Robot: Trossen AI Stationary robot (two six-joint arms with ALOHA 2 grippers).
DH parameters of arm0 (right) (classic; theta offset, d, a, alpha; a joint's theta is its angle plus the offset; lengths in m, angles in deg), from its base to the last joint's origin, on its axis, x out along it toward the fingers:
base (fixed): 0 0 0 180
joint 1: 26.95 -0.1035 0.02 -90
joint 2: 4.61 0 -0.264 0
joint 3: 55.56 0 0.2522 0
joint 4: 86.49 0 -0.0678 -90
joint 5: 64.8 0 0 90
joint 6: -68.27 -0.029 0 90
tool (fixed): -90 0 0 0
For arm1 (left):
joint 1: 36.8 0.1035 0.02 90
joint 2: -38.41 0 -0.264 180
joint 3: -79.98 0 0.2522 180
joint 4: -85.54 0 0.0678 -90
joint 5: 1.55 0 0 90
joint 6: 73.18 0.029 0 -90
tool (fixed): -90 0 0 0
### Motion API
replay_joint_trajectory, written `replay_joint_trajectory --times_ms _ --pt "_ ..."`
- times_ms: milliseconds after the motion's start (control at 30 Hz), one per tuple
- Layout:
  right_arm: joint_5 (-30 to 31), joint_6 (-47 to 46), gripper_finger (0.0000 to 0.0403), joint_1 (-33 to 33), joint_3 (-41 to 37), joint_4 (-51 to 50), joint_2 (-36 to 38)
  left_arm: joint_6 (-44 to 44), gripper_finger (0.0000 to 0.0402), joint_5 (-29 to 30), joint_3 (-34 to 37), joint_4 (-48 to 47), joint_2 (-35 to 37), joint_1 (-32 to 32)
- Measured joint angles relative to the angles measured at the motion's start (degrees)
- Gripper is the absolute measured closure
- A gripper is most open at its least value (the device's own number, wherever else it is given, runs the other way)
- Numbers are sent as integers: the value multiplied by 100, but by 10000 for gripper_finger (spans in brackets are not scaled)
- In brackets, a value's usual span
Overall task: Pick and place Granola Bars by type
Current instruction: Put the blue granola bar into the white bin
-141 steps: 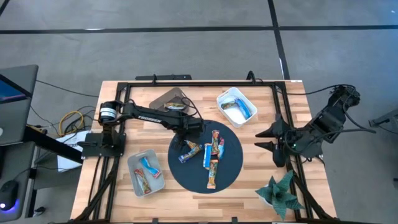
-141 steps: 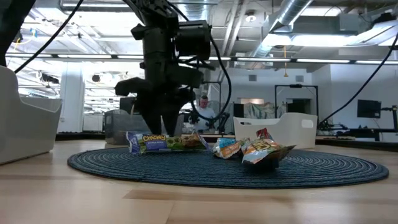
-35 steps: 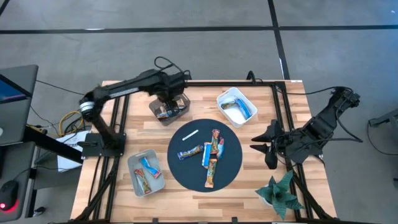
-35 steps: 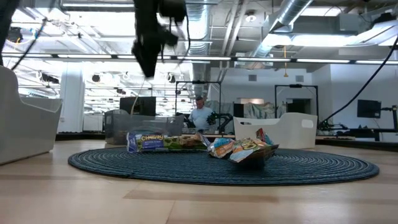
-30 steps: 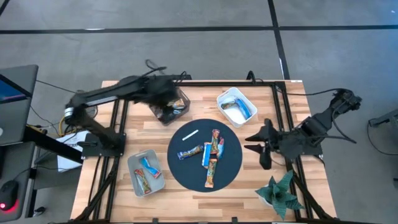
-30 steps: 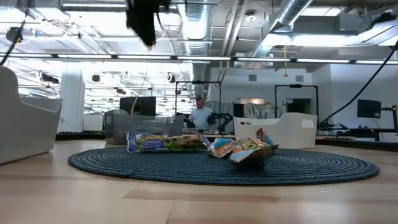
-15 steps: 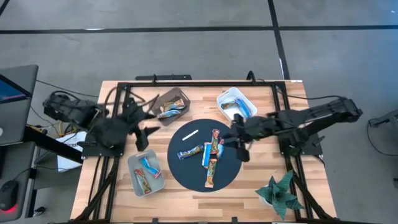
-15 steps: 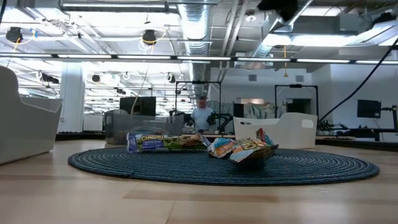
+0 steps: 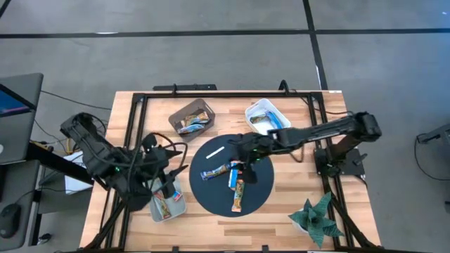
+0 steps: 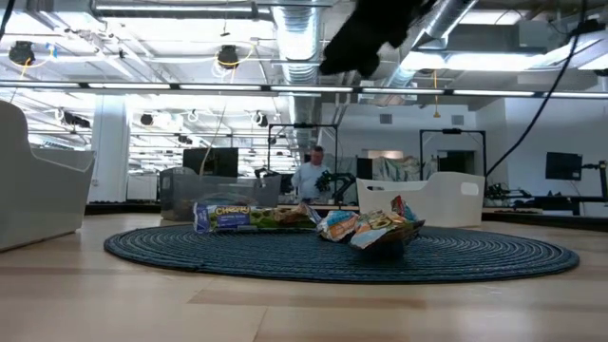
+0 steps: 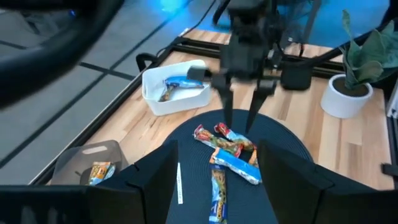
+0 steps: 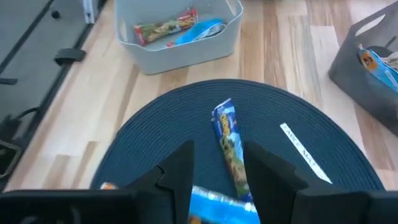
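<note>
Overhead, right fingers [image 9: 247,166] hang apart above the Granola Bars [image 9: 236,173]; left fingers [image 9: 167,184] spread.

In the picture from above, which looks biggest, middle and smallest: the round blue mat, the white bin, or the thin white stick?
1. Round blue mat, by far the largest.
2. White bin.
3. Thin white stick, the smallest.

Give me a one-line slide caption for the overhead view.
Right gripper, jaws open, hovers over granola bars on the round mat; left gripper waits above the bin at the table's near left.
</note>
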Motion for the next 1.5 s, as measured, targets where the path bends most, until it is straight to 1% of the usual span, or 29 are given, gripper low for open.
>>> replay_joint_trajectory --times_ms 100,200,367,500,567,833,867,967,1033,1333,1433,1500 --pt "-215 178 254 41 332 -25 -471 -239 189 106 0 -78 -123 -63" --pt "-454 430 225 69 670 -81 -922 -387 189 107 2 -84 -178 -69" --pt "-478 761 168 78 1124 -454 -1563 -564 189 148 2 -84 -172 -152" --pt "-432 904 140 79 1416 -427 -1989 -632 189 341 2 -91 -172 -282" --pt "-432 908 136 78 1478 -562 -2144 -638 189 429 2 -91 -172 -359" --pt "-430 953 137 89 1586 -432 -2544 -777 189 654 2 -87 -172 -524" --pt "-432 954 137 95 1562 -579 -2548 -803 189 663 2 -91 -172 -543" --pt "-430 967 137 111 1584 -508 -2646 -884 189 706 2 -160 -172 -571" --pt "-430 956 138 138 1565 -666 -2666 -926 189 749 2 -225 -170 -580" --pt "-371 905 138 152 1582 -624 -2829 -1065 189 750 2 -385 -172 -582" --pt "-163 903 138 150 1556 -854 -2871 -1071 189 749 2 -383 -172 -583" --pt "81 880 138 152 1584 -777 -2939 -1073 189 750 2 -383 -172 -583"
